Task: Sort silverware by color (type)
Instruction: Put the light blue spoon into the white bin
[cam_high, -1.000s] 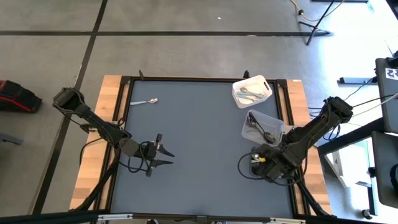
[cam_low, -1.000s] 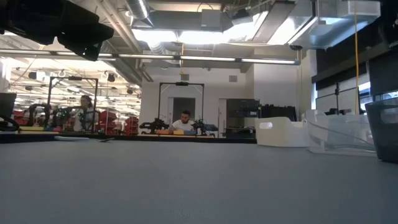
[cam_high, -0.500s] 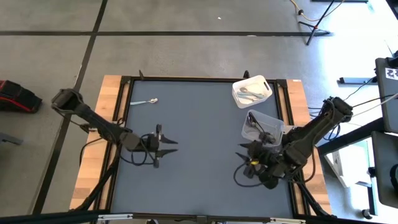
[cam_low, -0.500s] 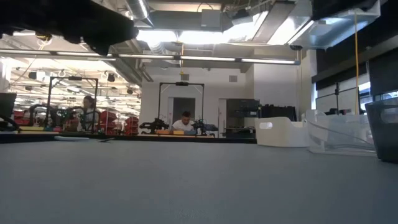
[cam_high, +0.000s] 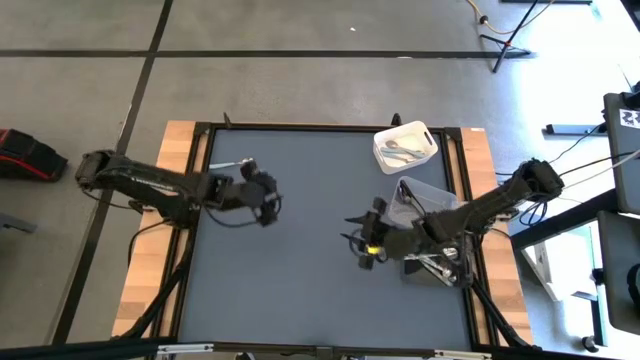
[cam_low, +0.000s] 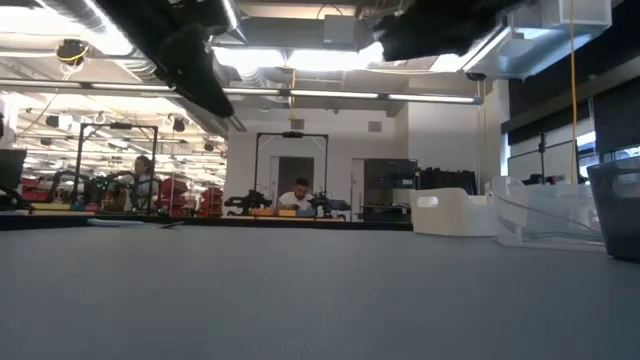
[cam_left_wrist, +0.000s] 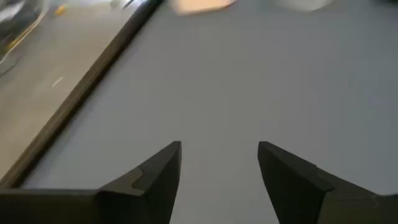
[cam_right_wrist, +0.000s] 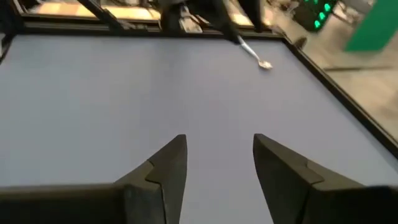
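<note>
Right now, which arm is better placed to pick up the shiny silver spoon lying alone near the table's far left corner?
The left. Its open left gripper hovers close to the shiny silver spoon, while the open right gripper is across the table.

Evenly and brightly lit from overhead in the high view, with only soft, short shadows under both arms on the grey table (cam_high: 300, 280). Strong sunlit glare on the floor toward two o'clock. In the low view, blown-out ceiling lights (cam_low: 300, 58) at twelve o'clock, arm silhouettes dark against them. Heavy motion blur across the left wrist view, worst toward its far edge; milder softness in the right wrist view.
</note>
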